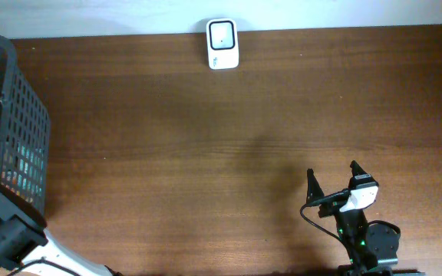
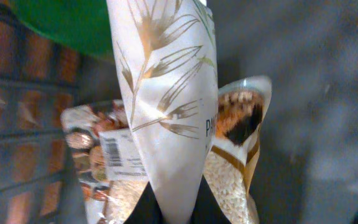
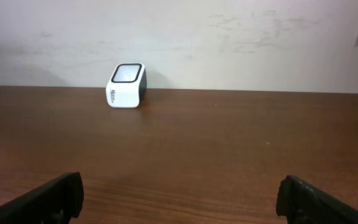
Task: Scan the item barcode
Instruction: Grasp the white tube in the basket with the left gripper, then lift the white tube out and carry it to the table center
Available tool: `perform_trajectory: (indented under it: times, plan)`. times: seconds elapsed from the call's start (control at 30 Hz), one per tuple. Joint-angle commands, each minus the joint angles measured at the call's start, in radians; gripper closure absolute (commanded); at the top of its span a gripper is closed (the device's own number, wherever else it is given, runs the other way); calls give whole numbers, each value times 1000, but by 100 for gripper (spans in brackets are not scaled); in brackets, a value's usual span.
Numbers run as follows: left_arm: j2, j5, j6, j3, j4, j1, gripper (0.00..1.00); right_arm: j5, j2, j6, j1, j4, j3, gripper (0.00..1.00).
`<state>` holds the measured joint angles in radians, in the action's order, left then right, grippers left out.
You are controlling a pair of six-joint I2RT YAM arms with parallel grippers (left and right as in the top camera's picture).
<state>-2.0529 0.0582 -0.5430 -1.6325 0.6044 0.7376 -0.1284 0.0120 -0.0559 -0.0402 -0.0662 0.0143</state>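
My left gripper (image 2: 178, 214) is shut on the narrow end of a white pouch (image 2: 166, 93) printed with gold leaves, and its dark fingers (image 2: 146, 208) pinch it from both sides. The pouch stands up inside the dark mesh basket (image 1: 23, 146). From overhead the left fingers are hidden at the basket. The white scanner (image 1: 222, 44) with a pale, dark-framed window sits at the table's far edge, and is also seen in the right wrist view (image 3: 127, 86). My right gripper (image 1: 333, 170) rests near the front right, open and holding nothing (image 3: 180, 190).
Other goods lie in the basket: a clear bag of grain (image 2: 238, 168) behind the pouch, a packet with a barcode label (image 2: 120, 155) and something green (image 2: 67, 22). The basket's mesh wall (image 2: 17, 124) is close on the left. Brown tabletop (image 1: 206, 153) stretches between basket, scanner and right arm.
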Motion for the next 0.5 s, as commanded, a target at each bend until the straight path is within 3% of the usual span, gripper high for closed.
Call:
perform_trajectory:
  times: [0.0,0.13,0.37,0.47]
  plan:
    - [176,-77,72,-27,-54,-25,100,6,-5,-4,-7,-1,-8,2]
    - [277,-179,78,-27,-116,-54,100,6,-5,-4,-7,-1,-8,2]
    - [464,-178,87,-27,-221,-128,100,6,-5,-4,-7,-1,-8,2]
    - [567,-178,171,-27,-252,-175,100,6,-5,-4,-7,-1,-8,2]
